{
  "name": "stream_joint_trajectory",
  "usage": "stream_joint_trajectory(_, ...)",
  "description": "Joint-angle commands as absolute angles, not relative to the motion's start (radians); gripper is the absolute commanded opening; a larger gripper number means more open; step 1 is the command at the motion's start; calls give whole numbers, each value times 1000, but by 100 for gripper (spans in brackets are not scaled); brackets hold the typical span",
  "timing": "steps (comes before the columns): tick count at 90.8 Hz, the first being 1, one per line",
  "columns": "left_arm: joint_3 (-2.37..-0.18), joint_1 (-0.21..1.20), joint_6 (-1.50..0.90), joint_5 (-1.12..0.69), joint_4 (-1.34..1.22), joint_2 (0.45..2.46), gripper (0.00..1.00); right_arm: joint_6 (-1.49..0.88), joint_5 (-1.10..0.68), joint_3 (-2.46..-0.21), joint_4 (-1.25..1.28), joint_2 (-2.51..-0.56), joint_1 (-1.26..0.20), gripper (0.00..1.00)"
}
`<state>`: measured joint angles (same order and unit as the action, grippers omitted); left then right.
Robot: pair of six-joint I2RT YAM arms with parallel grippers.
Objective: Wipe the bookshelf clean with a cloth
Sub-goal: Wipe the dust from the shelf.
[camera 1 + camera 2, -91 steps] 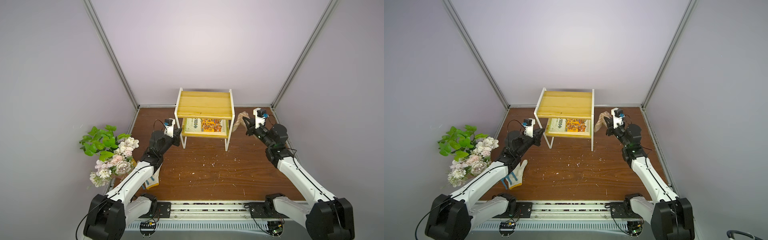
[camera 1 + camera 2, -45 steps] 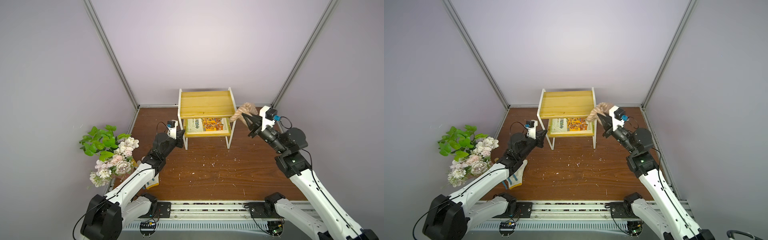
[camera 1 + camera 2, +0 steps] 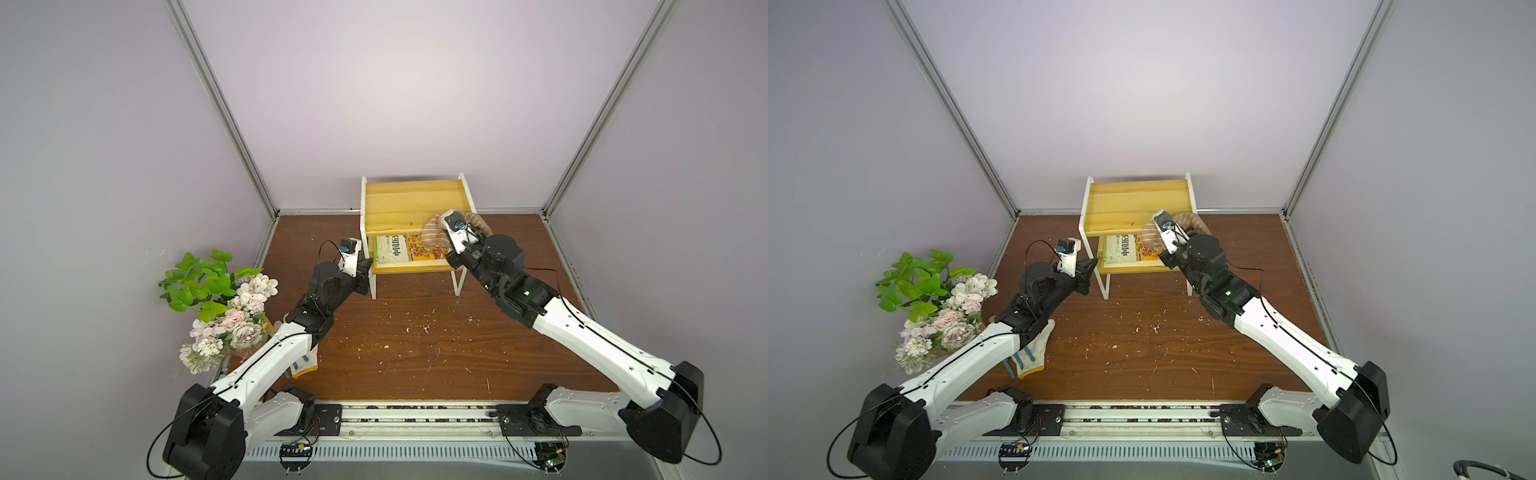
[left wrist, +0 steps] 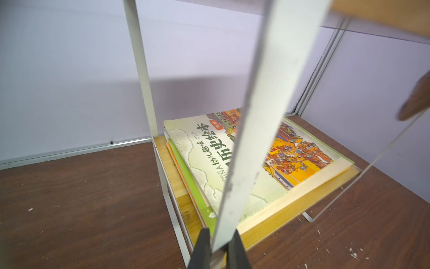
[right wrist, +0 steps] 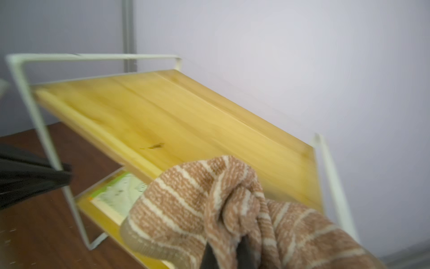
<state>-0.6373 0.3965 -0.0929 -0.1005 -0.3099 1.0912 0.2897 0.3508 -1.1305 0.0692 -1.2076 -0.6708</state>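
So, count: 1 bookshelf [image 3: 405, 203], 1 cloth [image 3: 432, 235], 2 robot arms w/ 1 gripper each, 1 small pile of books [image 4: 290, 160] (at least 2), 1 glove [image 3: 1034, 353], 1 bunch of flowers [image 3: 224, 307]. Lots of tiny white bits lie on the brown table [image 3: 415, 353].

The bookshelf stands at the back of the table, near the wall. The books lie flat on its low board. Its top board has nothing on it but a small dark speck.

The right gripper [image 5: 226, 253] is pinched tight on the cloth, and the cloth bunches up around its tips. The cloth is up by the front right corner of the top board, w/ some of it hanging past the side. Can't tell if it touches the wood.

The left gripper [image 4: 218, 246] is squeezed onto the white front leg on the left side of the bookshelf.

The glove lies on the table, partly under the left arm. The flowers are off the left edge.

What changed: 1 sec ago the cloth was just a bit lower, beside the right side of the bookshelf. Now it is lifted up to the top board. The left gripper was by that same leg then too.
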Motion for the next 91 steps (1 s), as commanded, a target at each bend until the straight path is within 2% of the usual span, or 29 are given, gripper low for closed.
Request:
stream_joint_trajectory(1, -658, 399, -137, -68, -310, 1088, 0, 281, 376, -1216, -30, -1231, -672, 0)
stream_joint_trajectory(7, -662, 399, -133, -70, -308, 1092, 0, 278, 240, -1268, -10, -1304, -733, 0)
stream_joint_trajectory(11, -665, 399, -131, -69, -306, 1094, 0, 291, 235, -1310, -6, -1353, -774, 0)
stream_joint_trajectory(22, -659, 397, -118, -68, -312, 1091, 0, 255, 468, -1284, 81, -1326, -741, 0)
stream_joint_trajectory(36, -661, 385, -96, -71, -311, 1090, 0, 156, 508, -1259, 45, -1252, -619, 0)
stream_joint_trajectory(55, -662, 362, -89, -93, -319, 1087, 0, 79, 634, -1434, 122, -1512, -606, 0)
stream_joint_trajectory(66, -659, 354, -80, -93, -312, 1078, 0, 25, 776, -1608, -9, -1635, -606, 0)
stream_joint_trajectory(81, -641, 326, -84, -93, -319, 1062, 0, 19, 785, -1411, 15, -1508, -606, 0)
stream_joint_trajectory(91, -640, 319, -88, -102, -327, 1067, 0, -37, 788, -1385, 60, -1538, -595, 0)
